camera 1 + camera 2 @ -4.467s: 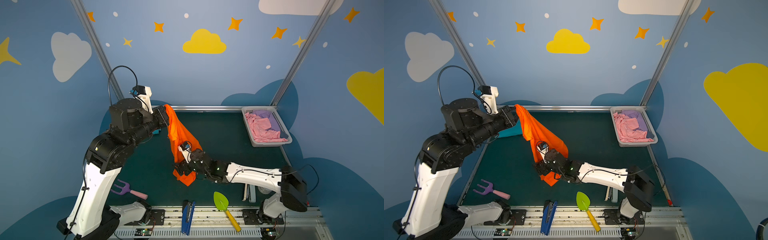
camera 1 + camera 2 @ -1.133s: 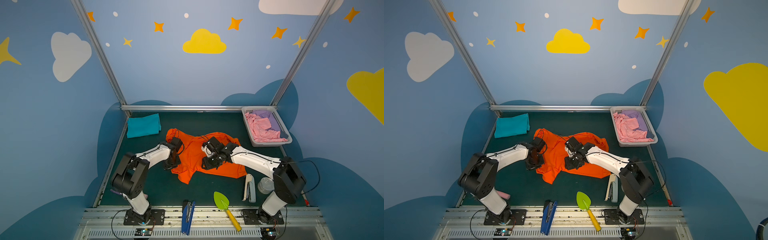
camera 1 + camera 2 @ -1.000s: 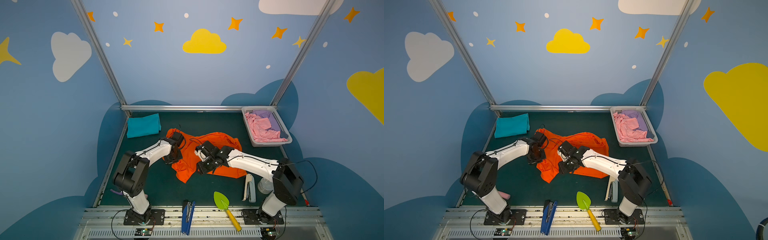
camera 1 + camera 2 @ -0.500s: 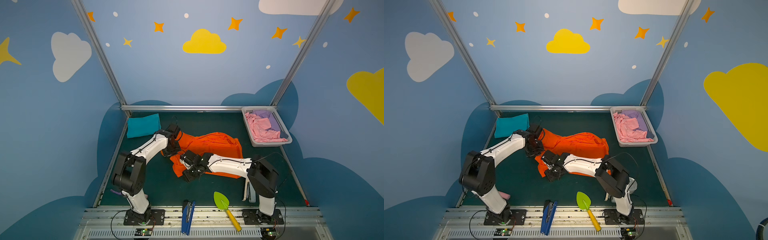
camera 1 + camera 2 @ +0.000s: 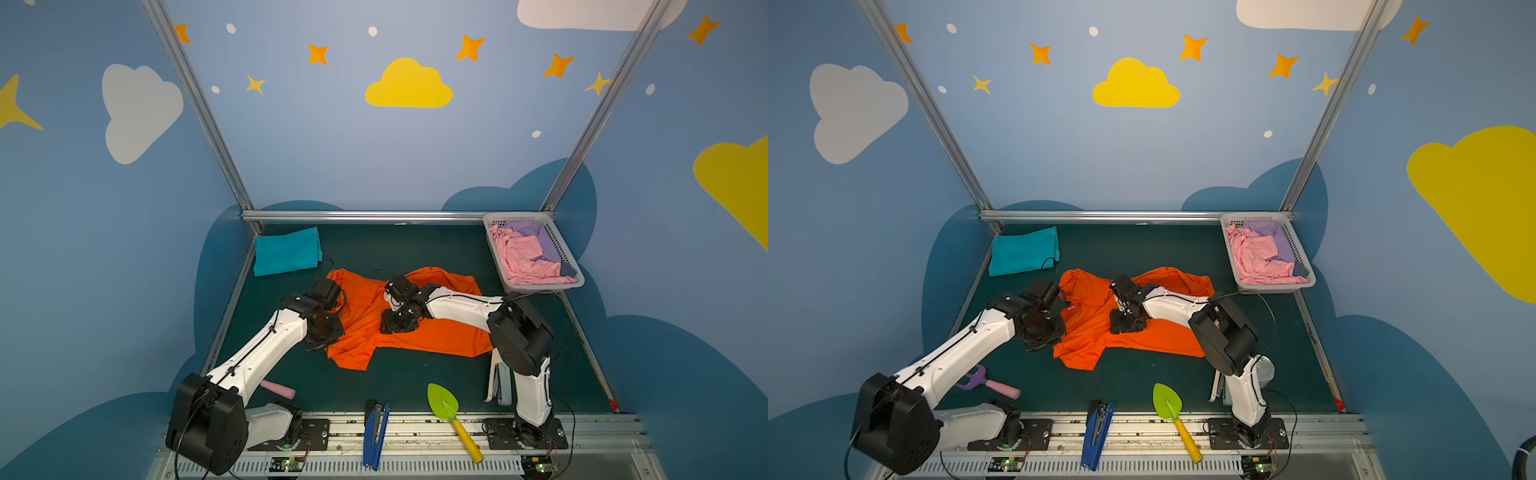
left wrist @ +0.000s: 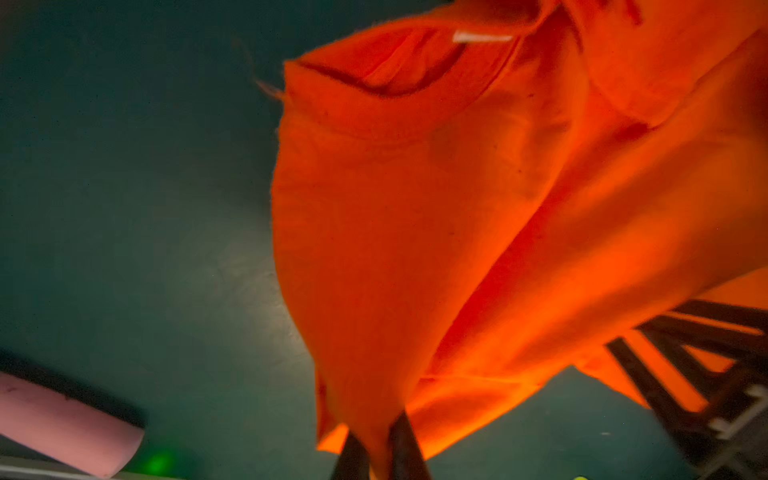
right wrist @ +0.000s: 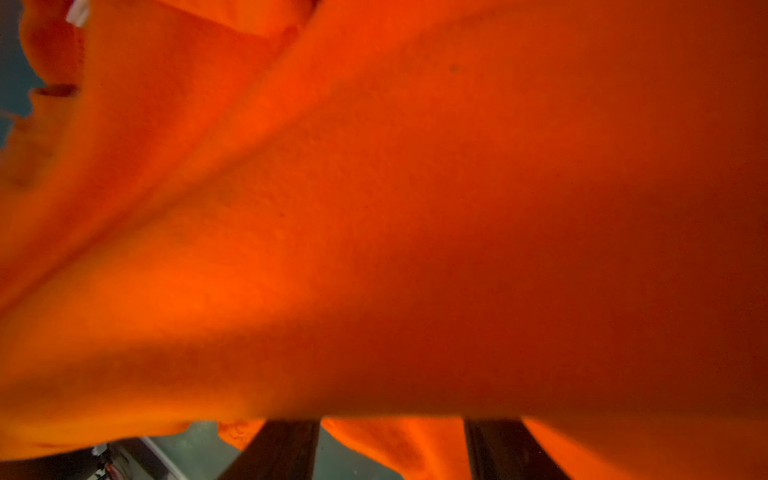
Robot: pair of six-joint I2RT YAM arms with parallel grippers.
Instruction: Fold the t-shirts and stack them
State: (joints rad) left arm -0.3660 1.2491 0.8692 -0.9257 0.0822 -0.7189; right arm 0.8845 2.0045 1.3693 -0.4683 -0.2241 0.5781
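Orange t-shirt down from air, now flat on table, long way left to right. Left gripper pinches its left edge. Right gripper on middle, fingers apart, holding nothing. Teal t-shirt folded at far left.

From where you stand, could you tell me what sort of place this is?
Probably a robot test booth dressed as a nursery: blue walls painted with clouds and stars, two white-and-black arms bolted to a metal rail, and a bright orange cloth t-shirt on the dark green mat.
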